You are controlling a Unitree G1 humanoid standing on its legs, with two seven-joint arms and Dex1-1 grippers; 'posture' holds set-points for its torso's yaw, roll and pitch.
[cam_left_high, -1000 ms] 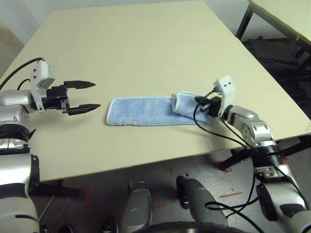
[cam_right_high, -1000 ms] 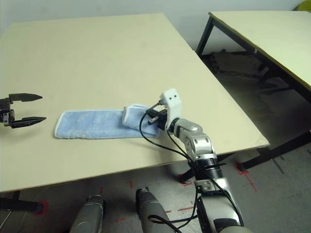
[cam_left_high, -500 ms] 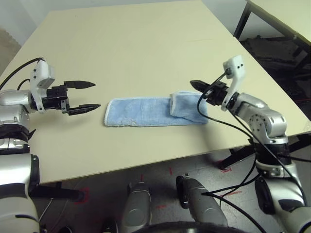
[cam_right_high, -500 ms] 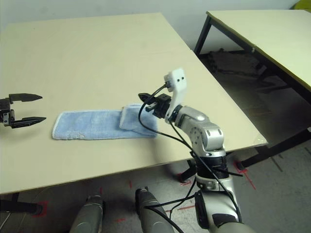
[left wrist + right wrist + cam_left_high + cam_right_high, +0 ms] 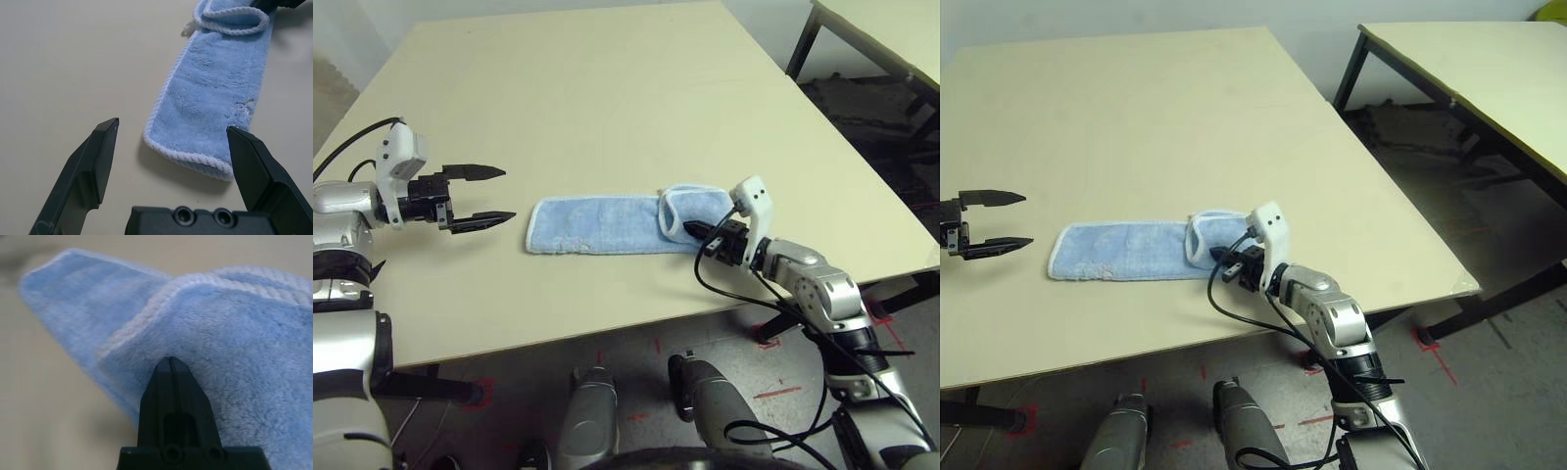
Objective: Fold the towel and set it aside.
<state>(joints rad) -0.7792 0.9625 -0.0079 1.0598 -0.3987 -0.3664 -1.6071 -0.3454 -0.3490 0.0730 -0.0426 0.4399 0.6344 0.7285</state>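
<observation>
A: Where's the towel (image 5: 607, 224)?
B: Flat strip mid-table (image 5: 607, 88), its 3 o'clock end folded over.
A: Right gripper (image 5: 690, 229)?
B: Fingers pressed together, empty. Half a second ago it hung above the fold; now it's moved nearer, tips at the folded end's 6 o'clock edge.
A: Left gripper (image 5: 484, 194)?
B: Spread wide at 9 o'clock, just off the towel, unmoved.

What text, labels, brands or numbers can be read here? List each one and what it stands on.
None can be read.
Towel: a small pale stitched mark shows on the cloth, with no letters to make out.
Table: bare of writing.
Left gripper and right gripper: no markings legible.
</observation>
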